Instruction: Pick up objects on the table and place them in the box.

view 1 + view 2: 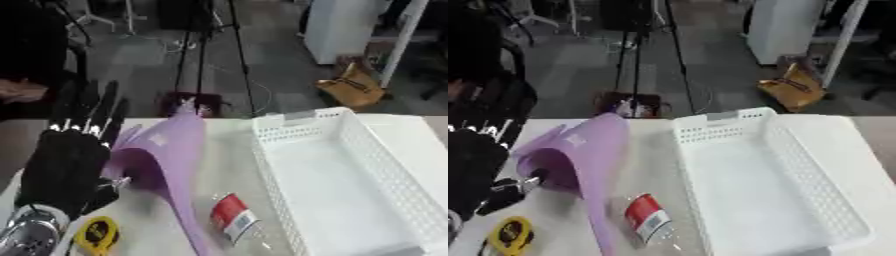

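**Currently: left hand at the purple sheet, box still empty**

Left eye view. Landmark is the white box (350,170), a perforated plastic basket with a lattice wall and smooth floor, nothing in it. Left of the box, the left hand (74,150) stands with its black fingers straight and pointing up, the back of the hand toward the camera, and its thumb side against a purple sheet (171,155). The sheet is thin, flexible, matte, curled into a loose trough; it stands on edge, probably because the hand props it up (no fingers seen curled round it, so I read the hand as open). Just left of the box's near corner lies a small clear bottle with a red-and-white label (233,216), on its side, glossy. Far left of the box, near the wrist, sits a yellow tape measure (96,234), rounded and hard-cased. Right hand not in view.

Right eye view. Same layout, shifted. The table (645,150) left of the box is pale and smooth. The sheet's curl looks deeper from here, and the hand is mostly cut by the frame edge. Judgement: the sheet is only propped against the hand, not held; being floppy, it may buckle when lifted toward the box.
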Controlling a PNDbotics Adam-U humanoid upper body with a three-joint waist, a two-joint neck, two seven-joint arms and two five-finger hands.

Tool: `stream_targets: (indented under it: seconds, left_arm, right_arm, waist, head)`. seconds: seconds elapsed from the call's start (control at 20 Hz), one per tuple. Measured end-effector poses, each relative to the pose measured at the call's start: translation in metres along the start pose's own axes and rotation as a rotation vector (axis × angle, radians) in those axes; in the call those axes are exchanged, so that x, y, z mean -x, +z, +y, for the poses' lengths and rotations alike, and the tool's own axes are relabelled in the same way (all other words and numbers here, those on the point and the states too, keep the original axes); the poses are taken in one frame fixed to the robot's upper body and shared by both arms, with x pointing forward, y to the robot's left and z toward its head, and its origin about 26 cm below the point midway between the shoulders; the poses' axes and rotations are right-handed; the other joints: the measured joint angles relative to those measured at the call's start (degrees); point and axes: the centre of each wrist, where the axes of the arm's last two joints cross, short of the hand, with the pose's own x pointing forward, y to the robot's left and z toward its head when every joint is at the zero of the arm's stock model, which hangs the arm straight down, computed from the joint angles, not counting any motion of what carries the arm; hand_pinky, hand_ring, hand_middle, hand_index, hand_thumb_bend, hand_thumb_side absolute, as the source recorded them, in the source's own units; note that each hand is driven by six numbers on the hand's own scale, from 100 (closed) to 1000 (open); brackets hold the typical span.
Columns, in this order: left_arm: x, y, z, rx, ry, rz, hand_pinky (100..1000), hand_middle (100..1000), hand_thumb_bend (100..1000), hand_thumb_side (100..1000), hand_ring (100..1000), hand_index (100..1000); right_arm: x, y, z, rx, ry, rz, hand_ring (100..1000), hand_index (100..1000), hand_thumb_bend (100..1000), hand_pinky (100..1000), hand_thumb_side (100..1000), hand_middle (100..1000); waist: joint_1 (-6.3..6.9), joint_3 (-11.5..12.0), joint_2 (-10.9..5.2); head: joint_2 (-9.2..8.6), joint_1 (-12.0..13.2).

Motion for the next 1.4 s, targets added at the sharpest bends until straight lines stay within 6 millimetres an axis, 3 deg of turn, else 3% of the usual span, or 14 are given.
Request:
stream_targets:
  seconds: [0.6,1.4]
  left_arm:
    - [-0.006,-0.009,0.011,0.032,-0.024,-0.026,1000,1000,702,643,1000,1000]
    - [-0.013,-0.017,0.024,-0.014,-0.082,-0.011,1000,987,710,579,1000,968]
  right_arm:
    - [0.000,0.000,0.000,-0.002,-0.004,0.001,554,590,100,593,491,527]
    - [0.000,0.002,0.000,-0.002,-0.011,0.007,555,591,100,594,491,528]
  waist:
    - [0.01,-0.3,0.04]
    - [0.01,-0.8,0.27]
  head:
    - [-0.47,0.3]
    - [-0.94,0.7]
